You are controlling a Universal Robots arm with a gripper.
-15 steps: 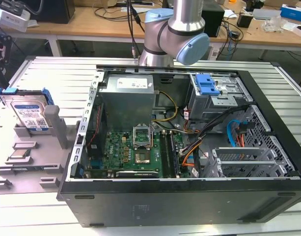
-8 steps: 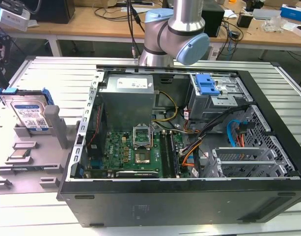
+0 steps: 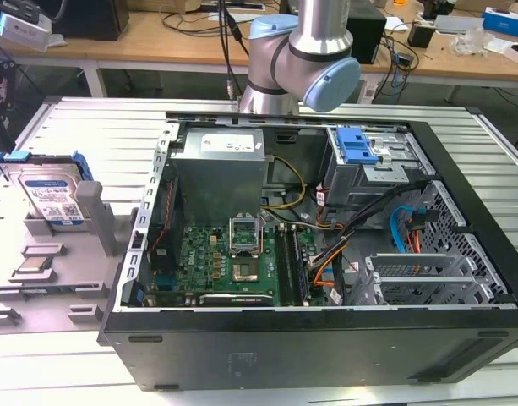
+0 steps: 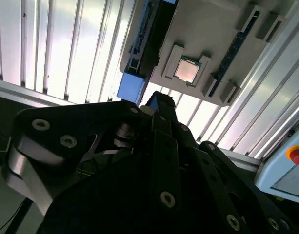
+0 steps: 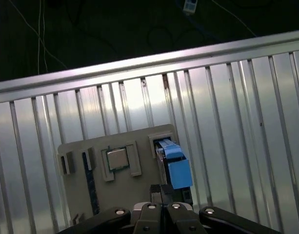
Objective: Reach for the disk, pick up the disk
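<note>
Carrier: ribbed silver metal table
Placed on it: flat grey plastic holder
Placed beside that: open black computer case

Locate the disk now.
On the exterior view's left, the disk stands in a grey holder, near the processor chip and beside the open computer case.

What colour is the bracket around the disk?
Blue, clearest on the disk in the exterior view.
</note>
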